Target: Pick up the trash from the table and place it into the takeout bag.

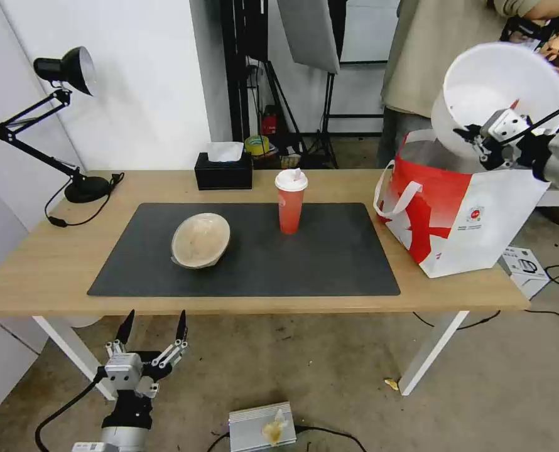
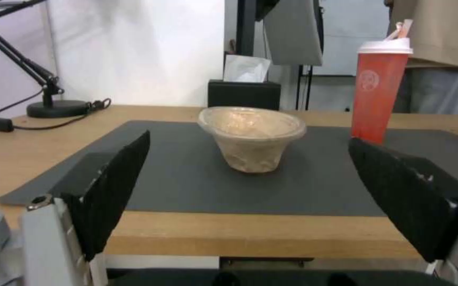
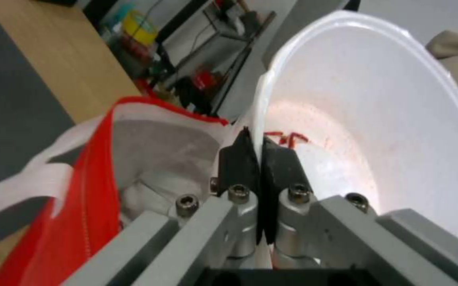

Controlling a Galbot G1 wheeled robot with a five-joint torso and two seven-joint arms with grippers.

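Item: white bowl (image 1: 499, 88), red scraps inside, rim wall clamped between my right gripper (image 3: 261, 149) fingers, held tipped w/ mouth sideways, directly above open takeout bag (image 1: 461, 220) on table (image 1: 34, 263), so bag mouth lies straight below fingers. Left gripper (image 1: 153, 326): fingers wide apart, parked below near table edge; beige bowl (image 2: 250, 137) dead ahead on mat, red cup (image 2: 378, 91) beyond, toward bag. Judgement: left arm nearer both.

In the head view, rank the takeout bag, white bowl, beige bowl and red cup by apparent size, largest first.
1. Takeout bag
2. White bowl, held above the bag by the right gripper, nearer the camera, so possibly flattered
3. Beige bowl
4. Red cup, close to the beige bowl; unsure
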